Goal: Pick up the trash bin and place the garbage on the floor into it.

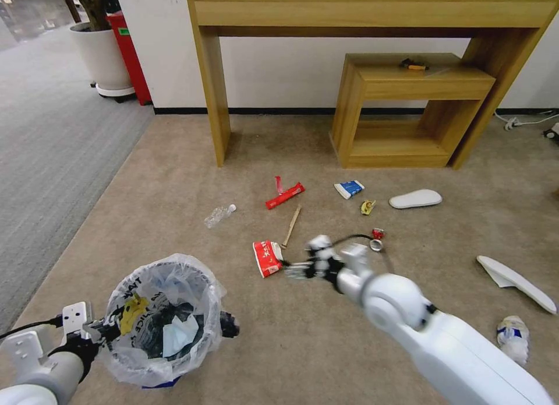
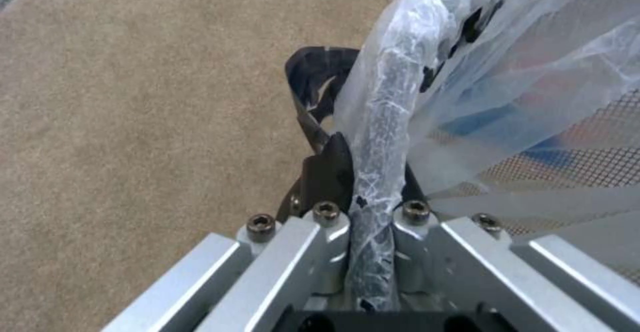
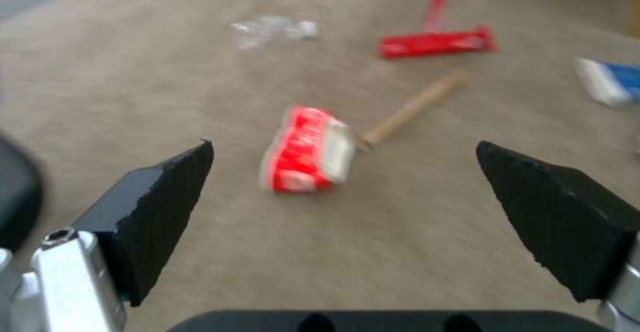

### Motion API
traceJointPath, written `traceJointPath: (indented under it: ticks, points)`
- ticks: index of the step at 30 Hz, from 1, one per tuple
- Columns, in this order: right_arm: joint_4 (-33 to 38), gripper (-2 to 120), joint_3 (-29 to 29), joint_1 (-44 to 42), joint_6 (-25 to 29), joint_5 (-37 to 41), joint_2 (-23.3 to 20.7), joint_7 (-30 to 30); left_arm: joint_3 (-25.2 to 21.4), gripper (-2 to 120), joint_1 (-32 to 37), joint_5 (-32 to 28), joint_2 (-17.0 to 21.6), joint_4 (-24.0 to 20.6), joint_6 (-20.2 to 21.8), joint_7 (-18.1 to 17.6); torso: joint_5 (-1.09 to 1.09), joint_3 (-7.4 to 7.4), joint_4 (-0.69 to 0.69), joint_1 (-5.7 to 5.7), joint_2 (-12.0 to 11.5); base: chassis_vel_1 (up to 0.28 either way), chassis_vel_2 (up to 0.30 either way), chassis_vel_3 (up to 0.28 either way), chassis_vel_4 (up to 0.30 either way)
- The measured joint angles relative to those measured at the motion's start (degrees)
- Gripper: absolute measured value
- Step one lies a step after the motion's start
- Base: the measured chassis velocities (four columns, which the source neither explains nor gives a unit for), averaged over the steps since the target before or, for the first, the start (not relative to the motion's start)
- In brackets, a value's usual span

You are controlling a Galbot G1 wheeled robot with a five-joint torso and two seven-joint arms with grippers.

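Note:
The trash bin (image 1: 166, 317), dark and lined with a crinkled clear bag, hangs low at my left, with paper and a yellow wrapper inside. My left gripper (image 1: 100, 330) is shut on its rim (image 2: 380, 136). My right gripper (image 1: 297, 270) is open well above the beige floor (image 1: 174, 178), its fingers (image 3: 167, 192) facing a red-white wrapper (image 3: 307, 149) a short way ahead. Beyond lie a wooden stick (image 1: 291, 225), a long red wrapper (image 1: 285, 195), a clear bottle (image 1: 219, 215), a blue-white packet (image 1: 349, 189), a yellow wrapper (image 1: 367, 207), a crushed can (image 1: 377, 239) and two white insoles (image 1: 415, 199).
A tall wooden console table (image 1: 372, 9) and a lower wooden shelf (image 1: 407, 78) stand against the far wall. A white plant pot (image 1: 102, 55) and a red box (image 1: 131, 55) sit at the back left beside grey striped carpet (image 1: 46, 148). A crumpled packet (image 1: 512, 335) lies at right.

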Motion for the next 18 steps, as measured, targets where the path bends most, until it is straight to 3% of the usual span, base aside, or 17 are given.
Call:
traceJointPath:
  ticks: [2,8,18]
  points:
    - [0.08,100,5.06,-4.71,0.96,-2.31,0.18,-1.26,0.12,1,0.12,0.31,0.03,-0.02,0.00,0.37,0.04,0.00,0.00,0.00,0.00,-0.022,-0.024,0.056,0.032]
    - [-0.20,100,12.59,-11.83,2.39,-4.72,0.95,-3.23,0.29,1,0.62,0.83,-0.08,-0.02,0.00,0.81,0.01,0.00,0.00,0.00,0.00,-0.096,-0.077,0.098,0.088]
    - [-2.52,100,22.03,-19.89,5.73,-8.32,2.08,-7.79,0.96,1,1.72,1.68,-0.62,-0.03,0.00,1.37,0.02,0.01,0.02,0.00,0.00,-0.209,-0.215,0.201,0.211]
